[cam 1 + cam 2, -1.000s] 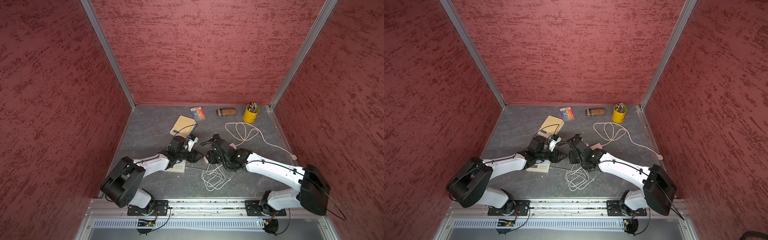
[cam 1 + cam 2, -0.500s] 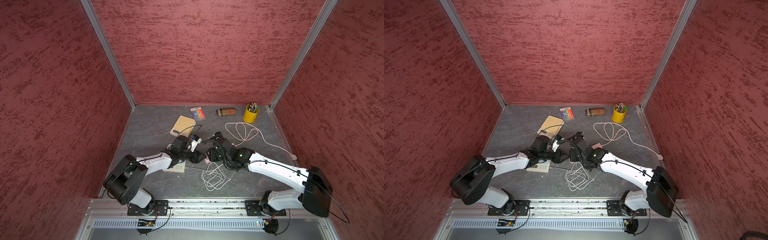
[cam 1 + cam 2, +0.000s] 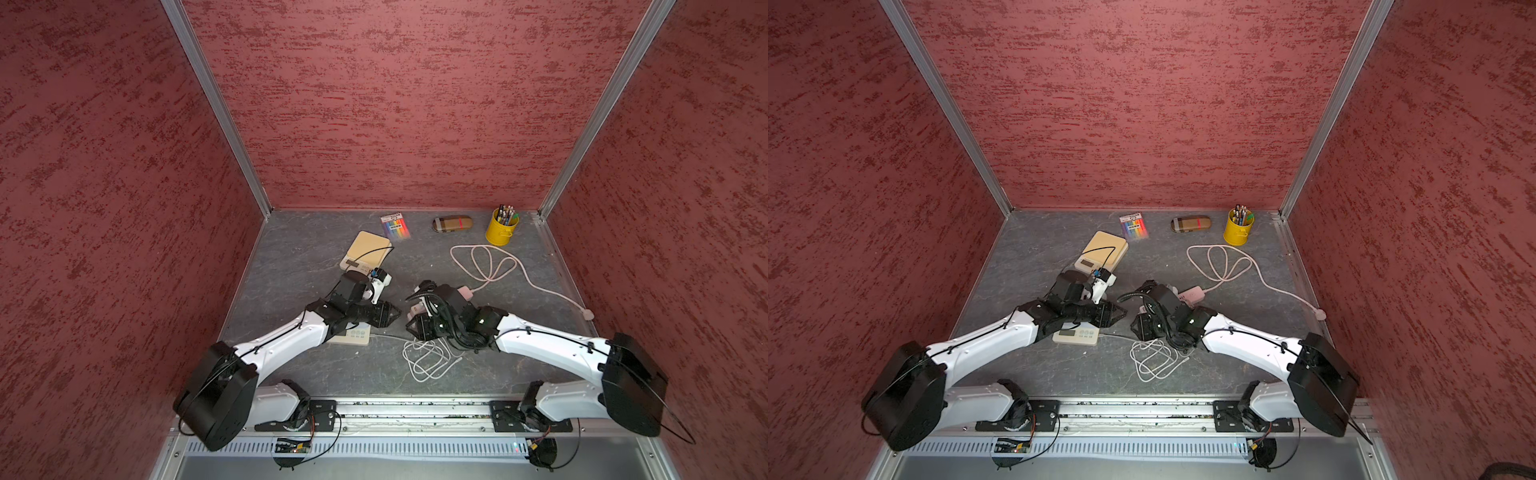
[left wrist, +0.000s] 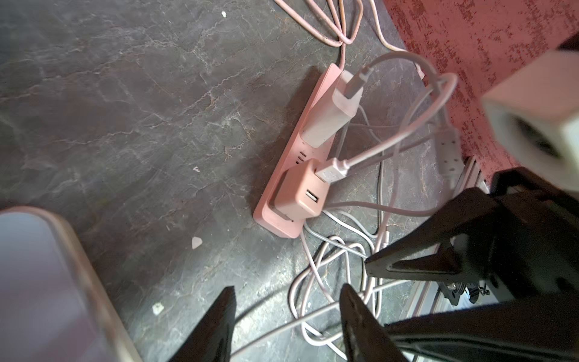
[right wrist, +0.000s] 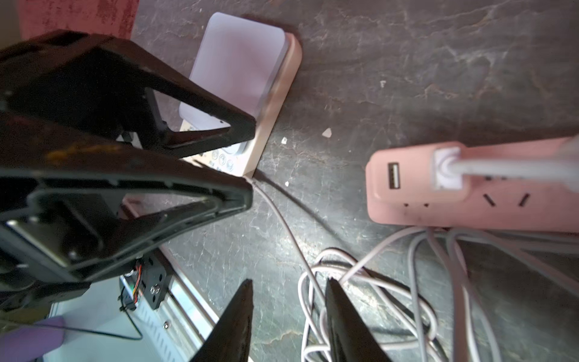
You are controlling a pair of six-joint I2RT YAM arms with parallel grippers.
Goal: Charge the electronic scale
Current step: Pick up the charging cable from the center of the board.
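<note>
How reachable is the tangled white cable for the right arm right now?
Probably yes: the right gripper hovers open just above the white cable, with nothing lying between them.

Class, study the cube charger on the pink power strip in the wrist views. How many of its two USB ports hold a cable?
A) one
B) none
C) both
A: one white cable is plugged into the cube charger, and the free port beside it is plainly empty.
</note>
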